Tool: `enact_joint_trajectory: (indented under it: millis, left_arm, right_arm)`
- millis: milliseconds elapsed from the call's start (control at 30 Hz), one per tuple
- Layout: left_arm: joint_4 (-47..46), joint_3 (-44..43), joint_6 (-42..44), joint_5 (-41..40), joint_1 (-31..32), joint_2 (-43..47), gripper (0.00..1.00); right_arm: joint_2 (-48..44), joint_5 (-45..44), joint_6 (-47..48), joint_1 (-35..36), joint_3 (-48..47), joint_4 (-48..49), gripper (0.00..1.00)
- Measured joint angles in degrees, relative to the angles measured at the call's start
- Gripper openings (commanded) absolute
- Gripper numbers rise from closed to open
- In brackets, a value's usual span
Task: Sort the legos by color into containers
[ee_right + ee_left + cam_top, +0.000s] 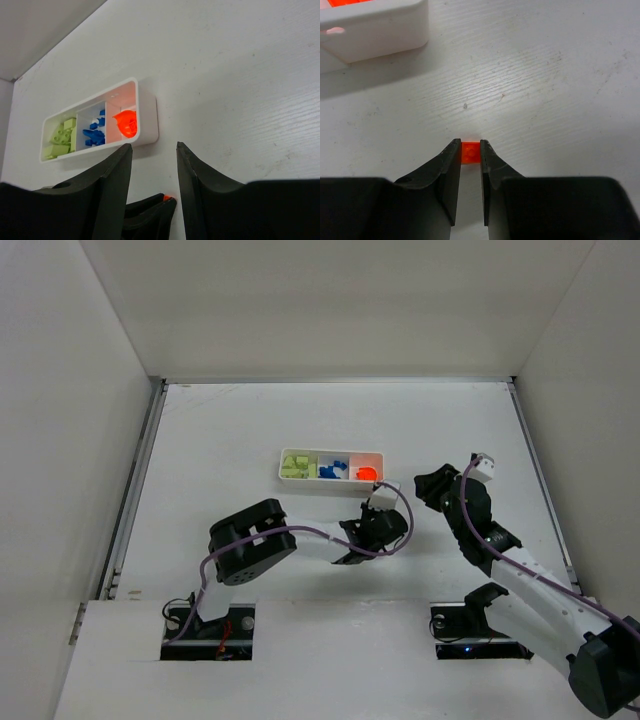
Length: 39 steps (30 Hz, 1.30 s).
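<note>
The left tool (pixel 470 146) grips an orange lego brick (pixel 469 153) down at the desk (pixel 545 75), at five o'clock from the white tray (pixel 330 490). The right tool (pixel 154 147) hangs released at the tray's three o'clock.

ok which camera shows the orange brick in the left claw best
The left wrist view: the orange brick is close up, pinched between the tips of the left claw. The right wrist view shows only an orange sliver at that claw's tip. In the top view it cannot be made out.
</note>
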<state>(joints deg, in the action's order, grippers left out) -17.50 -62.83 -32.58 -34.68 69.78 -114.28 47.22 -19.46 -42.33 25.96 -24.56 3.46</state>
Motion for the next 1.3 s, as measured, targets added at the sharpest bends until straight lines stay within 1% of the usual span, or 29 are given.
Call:
enact_joint_trajectory:
  millis: [200, 533, 600, 767, 867, 1033, 1200, 1300]
  left_arm:
    - [2.60, 2.93, 1.36, 0.63, 0.00, 3.65, 0.12]
    - [5.33, 3.93, 2.29, 2.32, -0.79, 9.44, 0.12]
    - [5.31, 3.93, 2.43, 3.06, -1.70, 10.71, 0.16]
    - [7.15, 3.72, 2.51, 5.75, -2.93, 11.50, 0.34]
    - [8.90, 3.72, 2.25, 6.38, -1.66, 11.23, 0.37]
    - [9.60, 3.69, 1.60, 7.08, 0.44, 9.51, 0.37]
    - [9.40, 3.39, 1.29, 6.86, 0.22, 6.84, 0.32]
    - [8.70, 2.86, 1.22, 5.62, -0.07, 5.77, 0.31]
  right_arm:
    - [-0.04, 0.00, 0.00, 0.00, 0.00, -0.02, 0.47]
    - [-0.83, 0.04, 0.04, -0.02, 0.04, -0.02, 0.46]
    - [-0.83, 0.04, 0.04, 0.00, 0.09, -0.04, 0.46]
    - [-1.03, 0.04, 0.04, -0.02, 0.24, -0.11, 0.47]
    - [-1.05, 0.04, 0.04, 0.00, 0.24, -0.09, 0.47]
    - [-0.44, 0.04, 0.04, 0.00, 0.24, -0.09, 0.46]
    - [-0.22, 0.07, 0.04, 0.00, 0.24, -0.04, 0.46]
    - [-0.26, 0.07, 0.04, 0.00, 0.24, -0.04, 0.46]
